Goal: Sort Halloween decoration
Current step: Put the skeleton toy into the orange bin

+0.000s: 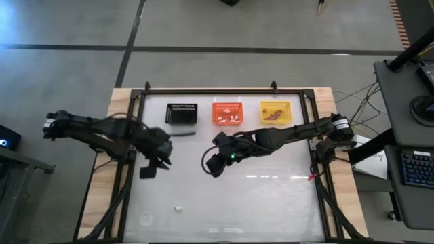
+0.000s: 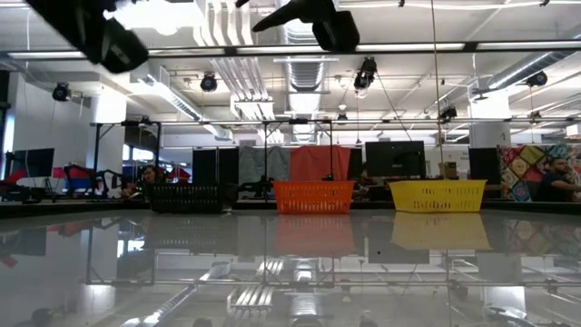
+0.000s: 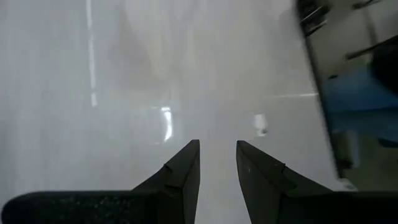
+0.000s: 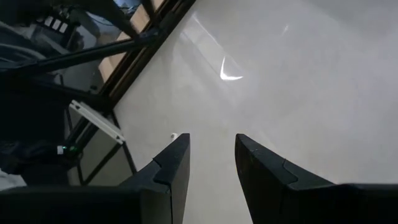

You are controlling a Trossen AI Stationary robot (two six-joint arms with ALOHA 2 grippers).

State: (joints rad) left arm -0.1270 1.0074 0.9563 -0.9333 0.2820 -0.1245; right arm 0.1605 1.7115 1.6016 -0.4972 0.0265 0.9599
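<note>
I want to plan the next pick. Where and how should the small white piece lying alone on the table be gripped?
Probably from straight above, with the fingers closing across its middle. The white piece is tiny and lies low on the bare white table, with nothing beside it, so no side is blocked. Its exact shape is too small to tell. The left gripper is the nearer one.
</note>
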